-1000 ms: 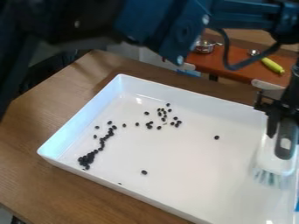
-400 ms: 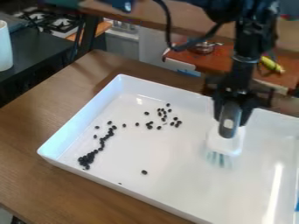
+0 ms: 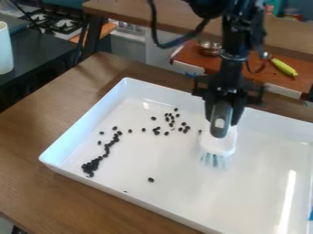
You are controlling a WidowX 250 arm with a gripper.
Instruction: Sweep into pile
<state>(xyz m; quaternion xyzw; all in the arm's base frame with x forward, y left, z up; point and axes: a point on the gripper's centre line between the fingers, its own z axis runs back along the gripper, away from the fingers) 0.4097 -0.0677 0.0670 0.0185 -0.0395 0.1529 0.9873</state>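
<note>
The jaws are closed in on the grey handle of a brush (image 3: 218, 142), one side to each flank, with no more gap than the handle takes up. The gripper (image 3: 222, 109) hangs over the far part of a white tray (image 3: 92, 119), which sits on a wooden table (image 3: 36, 137).

From the left, the tray holds a dense clump of dark pieces (image 3: 92, 166) near its left corner, and a crooked trail (image 3: 109, 146) climbs from it toward the middle. Next comes a stray piece (image 3: 151, 180) lying apart toward the near wall, then a loose scatter (image 3: 170, 119) farther back. One more piece (image 3: 200, 131) lies just beside the brush's left edge, and the brush itself is head down, bristles (image 3: 213, 160) lowest. Whether they touch the tray floor is hard to say from this angle.

The step in hand looks to be a leftward sweep already under way, with the pile only partly made. The next move calls for bristles pressed lightly to the floor, to the right of the scatter, and the leftward stroke carried on toward the clump.
</note>
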